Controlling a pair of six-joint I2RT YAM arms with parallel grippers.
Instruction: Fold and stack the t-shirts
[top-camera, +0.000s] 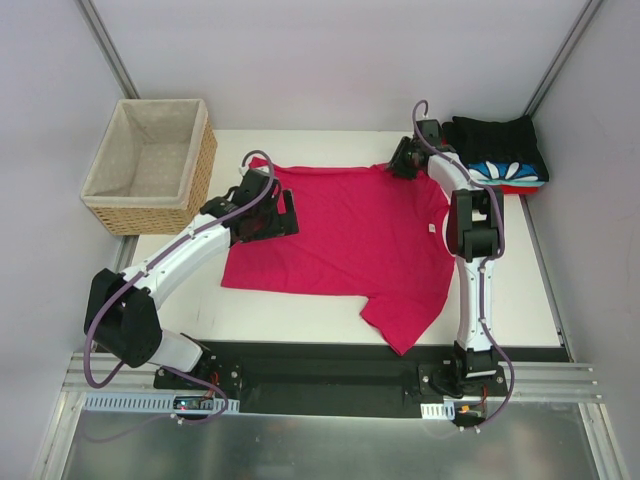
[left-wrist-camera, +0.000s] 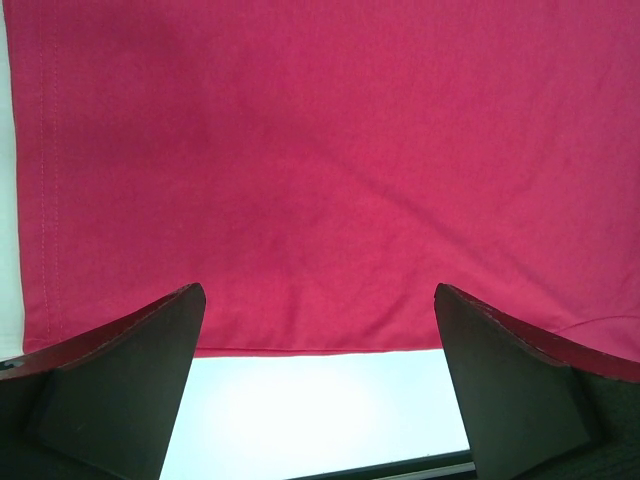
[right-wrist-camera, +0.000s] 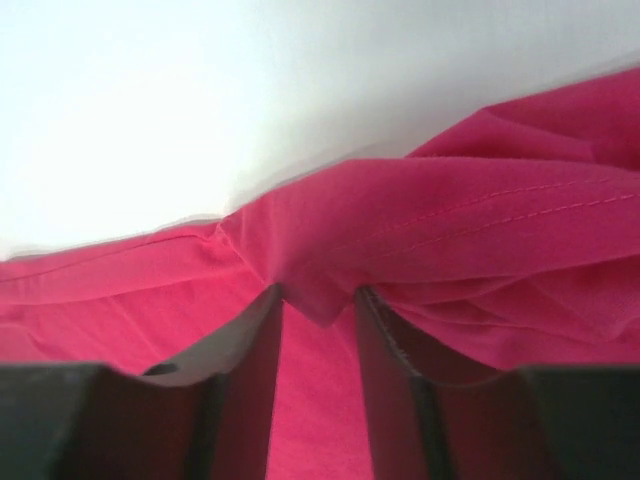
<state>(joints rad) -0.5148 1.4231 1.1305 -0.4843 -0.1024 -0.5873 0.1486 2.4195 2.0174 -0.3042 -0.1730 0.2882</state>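
Your right pincer pinches a bunched fold at the far edge of the pink t-shirt, which lies spread on the counter. Your left pincer stands spread wide over its hem.

In your right wrist view, the two dark fingers of the right gripper stand close together, with a raised ridge of the crimson-pink t-shirt pinched between their tips. The cloth bunches into soft folds to the right of the fingers, where a stitched hem line runs across. Beyond the shirt's edge you see the white desk.
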